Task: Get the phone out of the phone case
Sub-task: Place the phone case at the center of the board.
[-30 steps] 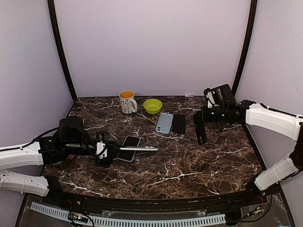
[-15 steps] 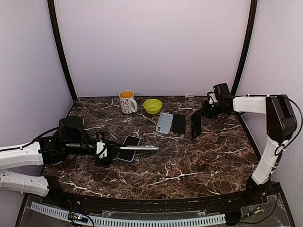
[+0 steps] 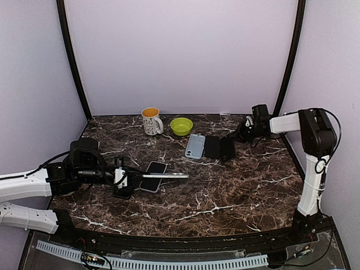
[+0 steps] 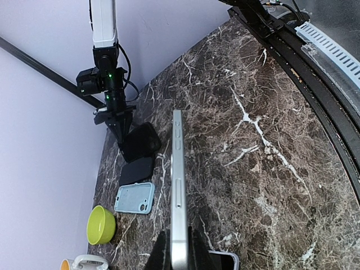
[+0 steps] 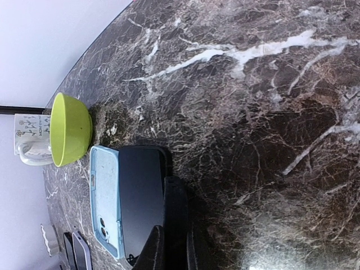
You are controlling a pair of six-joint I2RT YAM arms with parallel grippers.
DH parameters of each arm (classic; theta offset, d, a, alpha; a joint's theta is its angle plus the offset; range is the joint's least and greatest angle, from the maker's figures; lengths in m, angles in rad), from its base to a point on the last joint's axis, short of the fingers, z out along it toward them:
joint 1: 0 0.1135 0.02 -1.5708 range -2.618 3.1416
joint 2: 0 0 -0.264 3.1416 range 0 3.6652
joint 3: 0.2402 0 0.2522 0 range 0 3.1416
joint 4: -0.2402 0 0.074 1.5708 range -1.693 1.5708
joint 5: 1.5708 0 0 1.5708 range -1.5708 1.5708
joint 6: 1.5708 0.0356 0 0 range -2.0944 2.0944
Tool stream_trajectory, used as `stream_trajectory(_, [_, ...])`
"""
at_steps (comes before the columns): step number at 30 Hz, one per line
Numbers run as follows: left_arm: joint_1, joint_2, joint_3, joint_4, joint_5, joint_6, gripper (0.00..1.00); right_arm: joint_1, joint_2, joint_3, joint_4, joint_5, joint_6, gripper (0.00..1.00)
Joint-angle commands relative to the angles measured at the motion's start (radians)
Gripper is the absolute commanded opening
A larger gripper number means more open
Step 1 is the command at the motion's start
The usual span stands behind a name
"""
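Marble tabletop [image 3: 225,197], extraction looks done: left tool [image 3: 136,178] pinches the silver phone [image 3: 166,176] edge-up above the surface, right tool [image 3: 235,139] pinches what seems its black case [image 3: 226,148] beside the blue case [image 3: 196,145]; next, lay both down gently

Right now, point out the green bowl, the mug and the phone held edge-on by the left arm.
green bowl [image 3: 181,131], top view, its front outer wall.
mug [image 3: 151,125], top view, its white body.
phone [image 4: 178,191], left wrist view, its silver side edge.
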Motion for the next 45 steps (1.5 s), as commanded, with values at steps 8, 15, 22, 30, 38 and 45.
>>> stream_trajectory(8, [0.002, -0.009, 0.016, 0.077, 0.016, -0.003, 0.00, 0.000, 0.074, -0.010, 0.139, -0.095, 0.087, 0.00])
stream_trajectory(15, [0.001, -0.011, 0.017, 0.073, 0.019, -0.002, 0.00, 0.012, 0.037, -0.033, 0.038, -0.044, -0.016, 0.09])
stream_trajectory(22, [0.001, -0.015, 0.020, 0.067, 0.027, -0.001, 0.00, 0.006, -0.031, 0.026, -0.136, 0.145, -0.162, 0.58])
stream_trajectory(30, [0.001, -0.016, 0.020, 0.066, 0.023, 0.000, 0.00, 0.008, -0.136, 0.027, -0.181, 0.187, -0.238, 0.76])
stream_trajectory(38, [0.002, -0.010, 0.025, 0.059, 0.020, 0.000, 0.00, 0.081, -0.318, -0.021, -0.175, 0.266, -0.364, 0.90])
stream_trajectory(45, [0.002, -0.002, 0.028, 0.055, 0.023, -0.002, 0.00, 0.182, -0.510, -0.140, -0.067, 0.253, -0.440, 0.96])
